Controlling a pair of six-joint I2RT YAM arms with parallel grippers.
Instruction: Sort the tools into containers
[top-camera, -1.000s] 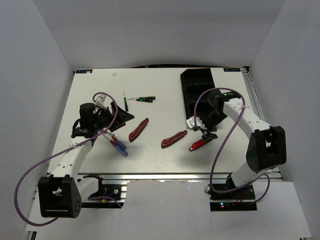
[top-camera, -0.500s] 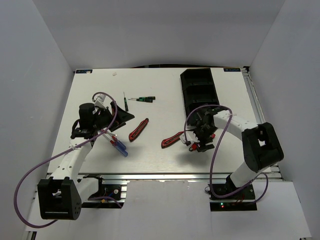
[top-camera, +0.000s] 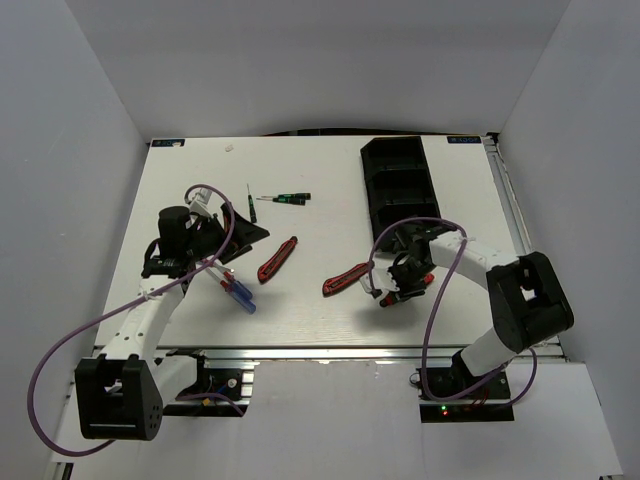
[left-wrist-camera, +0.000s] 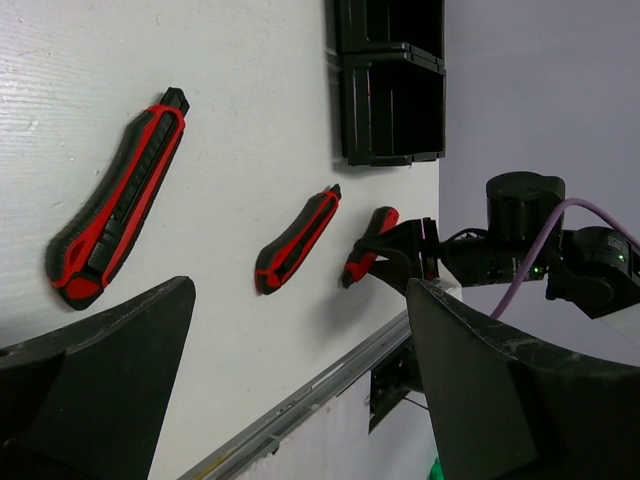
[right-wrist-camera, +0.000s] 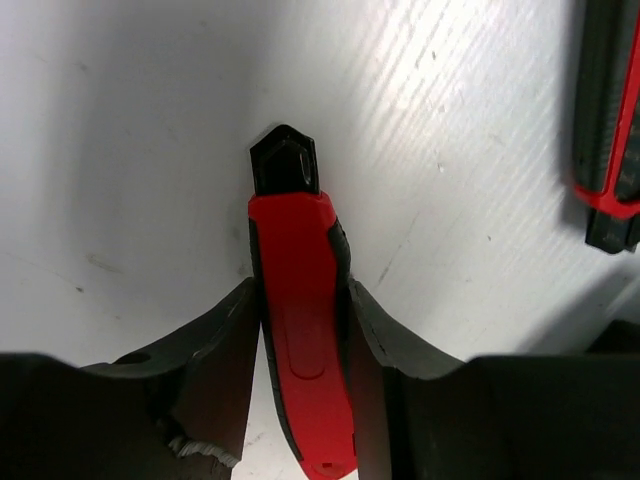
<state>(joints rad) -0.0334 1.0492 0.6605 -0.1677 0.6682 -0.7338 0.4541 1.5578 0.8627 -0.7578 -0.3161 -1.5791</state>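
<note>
1. Left claw gapes wide, holding nothing; a loose knife lies just ahead of it on the counter.
2. Right claw pinches a red-and-black knife lying flat; the grasp step seems in hand; next, lift it and carry it to the tray beyond this claw.
3. No brand or writing is legible.

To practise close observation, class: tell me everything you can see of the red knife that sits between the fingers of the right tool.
The knife has a slim red body that looks like smooth plastic, with black edging along its sides and a black pointed tip. It rests on the white table, in the front right part. The right tool straddles it, with one dark finger pressed against each side. Its rear end runs out of the wrist view.
</note>
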